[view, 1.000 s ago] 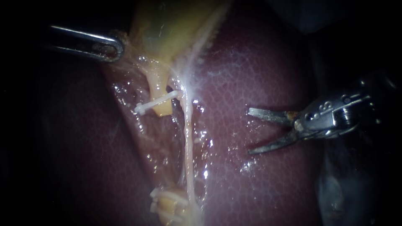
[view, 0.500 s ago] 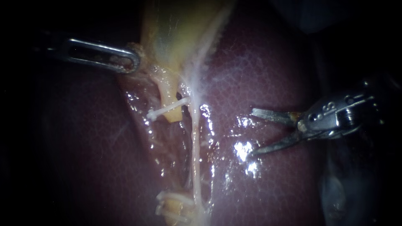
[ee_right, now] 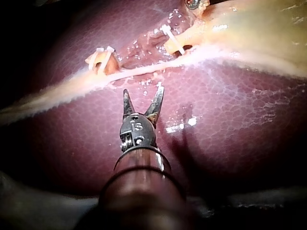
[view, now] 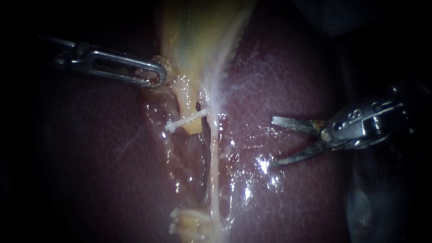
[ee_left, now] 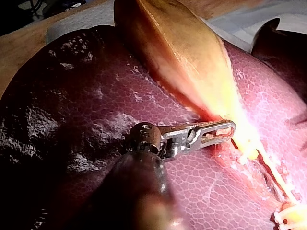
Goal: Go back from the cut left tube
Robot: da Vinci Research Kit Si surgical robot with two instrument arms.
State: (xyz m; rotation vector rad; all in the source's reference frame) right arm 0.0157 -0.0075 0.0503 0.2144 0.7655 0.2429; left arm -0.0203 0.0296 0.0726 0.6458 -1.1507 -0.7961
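Endoscope view, nearest first: the left tube (view: 186, 223) lies cut in two. Its near stump is banded by pale clips (view: 179, 216) at the near edge of the scene, just left of a thin pale strand (view: 214, 171) that runs unbroken from near to far.

Right of that strand, and clear of it, the right instrument (view: 271, 141) reaches in from the right. Its shaft is almost level and its tips point left over the glistening liver (view: 292, 85). This tool stands wide open and empty. From its own wrist camera the tips (ee_right: 143, 98) stop short of the strand, with bare liver between them.

Farther off, the left tube's far stump (view: 192, 127) hangs yellow, crossed by a single white clip (view: 184, 120). It is well apart from the open tool.

Beyond it, the left instrument (view: 159, 78) comes in from the left, sloping slightly down toward the right. Its slotted tool is closed on the tissue edge at the narrow end of the gallbladder (view: 198, 31). The left wrist camera shows the jaws together (ee_left: 229, 128) with reddish tissue filling the slot.
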